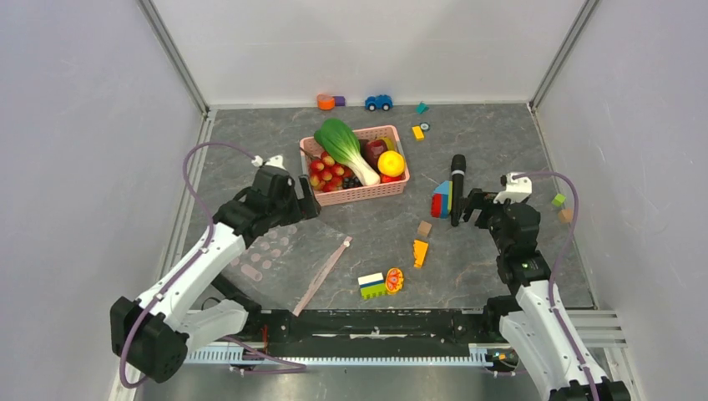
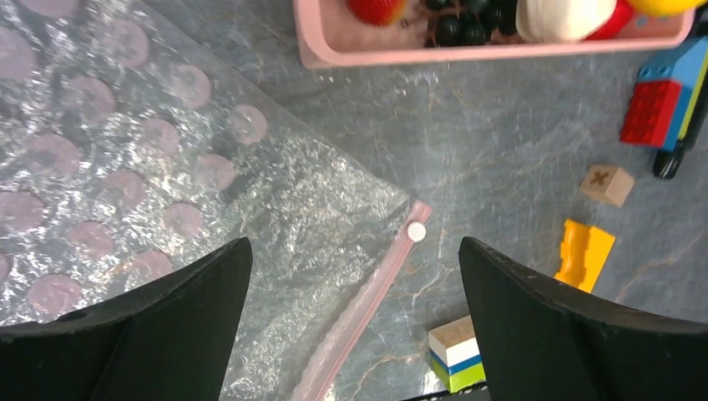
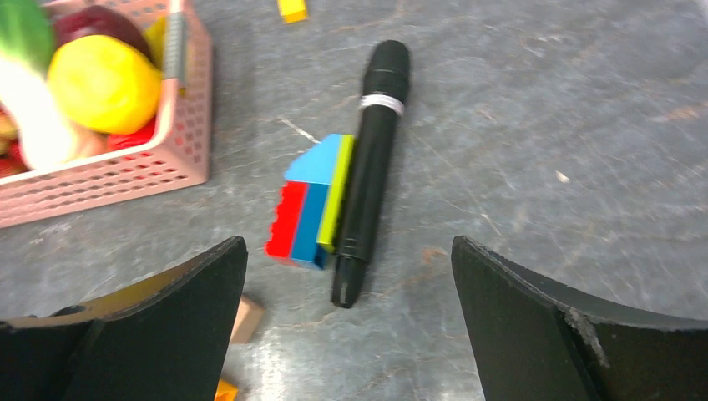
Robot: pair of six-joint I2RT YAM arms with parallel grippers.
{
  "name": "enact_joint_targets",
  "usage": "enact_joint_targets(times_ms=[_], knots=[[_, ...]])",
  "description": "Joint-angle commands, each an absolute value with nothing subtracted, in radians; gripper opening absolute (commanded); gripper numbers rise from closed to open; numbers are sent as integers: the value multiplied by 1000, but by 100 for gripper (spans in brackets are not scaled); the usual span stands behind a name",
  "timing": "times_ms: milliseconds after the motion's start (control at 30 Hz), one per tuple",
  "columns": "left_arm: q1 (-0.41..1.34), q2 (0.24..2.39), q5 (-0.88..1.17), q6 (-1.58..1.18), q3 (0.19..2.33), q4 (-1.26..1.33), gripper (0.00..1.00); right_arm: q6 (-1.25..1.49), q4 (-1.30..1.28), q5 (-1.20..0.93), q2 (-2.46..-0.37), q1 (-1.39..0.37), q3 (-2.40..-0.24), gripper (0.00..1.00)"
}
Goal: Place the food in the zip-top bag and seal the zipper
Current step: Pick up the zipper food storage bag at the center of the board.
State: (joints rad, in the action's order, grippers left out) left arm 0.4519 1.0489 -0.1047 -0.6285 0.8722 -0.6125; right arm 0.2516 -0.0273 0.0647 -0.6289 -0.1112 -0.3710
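We see left gripper (image 2: 352,251) and right gripper (image 3: 349,246) released; zip-top bag (image 2: 167,167) under the left, food (image 1: 355,154) at its two o'clock

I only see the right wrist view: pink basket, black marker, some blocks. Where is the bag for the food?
Observer: The zip-top bag lies flat on the table, nearer the robot than the basket and to its left.
Operator: Is anything holding it?
Observer: No; the left gripper hangs open near it, holding nothing.
Operator: Where does it open?
Observer: Its pink zipper runs along the bag's right edge, toward the blocks.
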Motion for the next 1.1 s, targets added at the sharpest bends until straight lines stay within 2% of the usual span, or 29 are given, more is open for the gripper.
enact_joint_targets(times_ms=[0, 400, 600, 767, 900, 1067], knots=[[545, 1098, -144, -624, 871, -655, 100, 201, 99, -123, -605, -110, -351, 98], [865, 1163, -125, -693, 811, -854, 100, 169, 154, -327, -670, -110, -334, 98], [925, 1279, -174, -714, 821, -910, 99, 181, 153, -359, -684, -110, -336, 98], [933, 1317, -274, -729, 833, -909, 85, 170, 142, -316, -649, -110, -330, 98], [940, 1334, -272, -728, 817, -875, 76, 148, 110, -318, -630, -110, -346, 98], [943, 1368, -261, -700, 816, -832, 59, 132, 54, -340, -646, -110, -383, 98]])
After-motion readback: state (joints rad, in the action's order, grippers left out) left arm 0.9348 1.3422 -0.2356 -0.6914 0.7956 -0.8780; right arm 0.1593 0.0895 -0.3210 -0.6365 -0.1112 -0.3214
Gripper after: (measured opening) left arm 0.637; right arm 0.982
